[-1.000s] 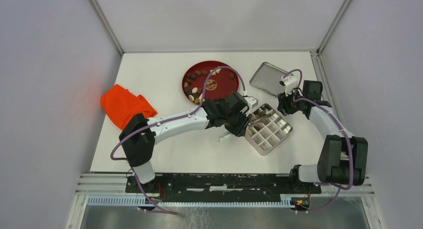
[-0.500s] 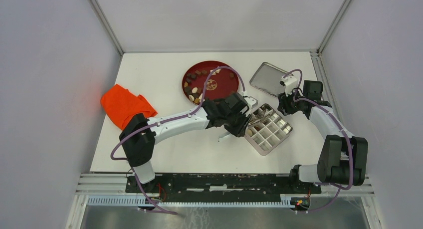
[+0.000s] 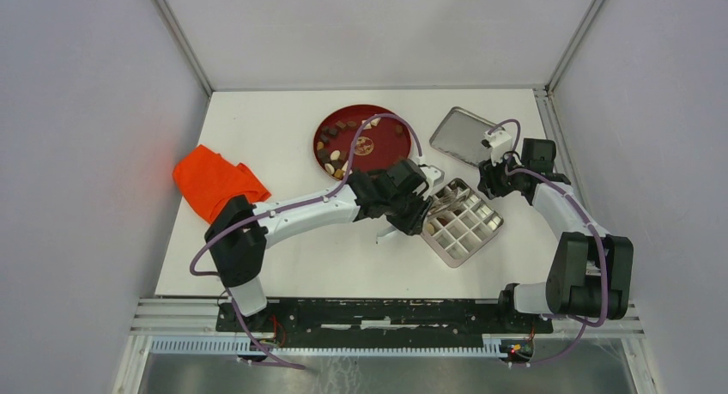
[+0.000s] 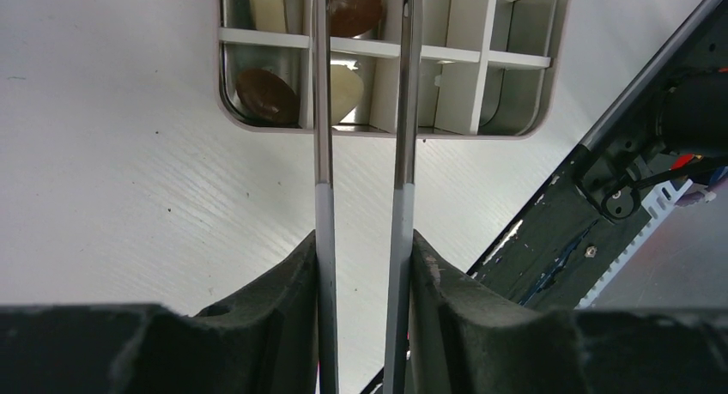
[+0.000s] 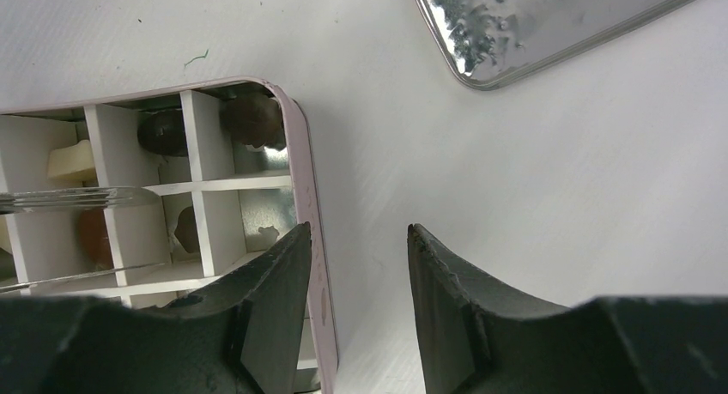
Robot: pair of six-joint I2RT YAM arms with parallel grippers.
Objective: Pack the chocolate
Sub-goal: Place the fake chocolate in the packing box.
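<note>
Several chocolate pieces (image 3: 330, 158) lie along the left side of the red plate (image 3: 386, 149). A metal box (image 3: 483, 237) with white dividers sits right of centre. It holds brown chocolate (image 4: 268, 95) and cream chocolate (image 4: 348, 89). More brown chocolate (image 5: 251, 119) shows in its corner cells. My left gripper (image 3: 421, 214) (image 4: 364, 239) is shut on metal tweezers (image 4: 319, 111), whose two arms reach over the box cells, slightly apart. My right gripper (image 3: 491, 181) (image 5: 356, 231) is open at the box's far corner, its jaws above the table just beside the box with nothing between them.
The box's metal lid (image 3: 464, 135) (image 5: 549, 25) lies flat at the back right. An orange cloth (image 3: 215, 181) is bunched at the left edge of the white table. Grey walls close in the back and both sides.
</note>
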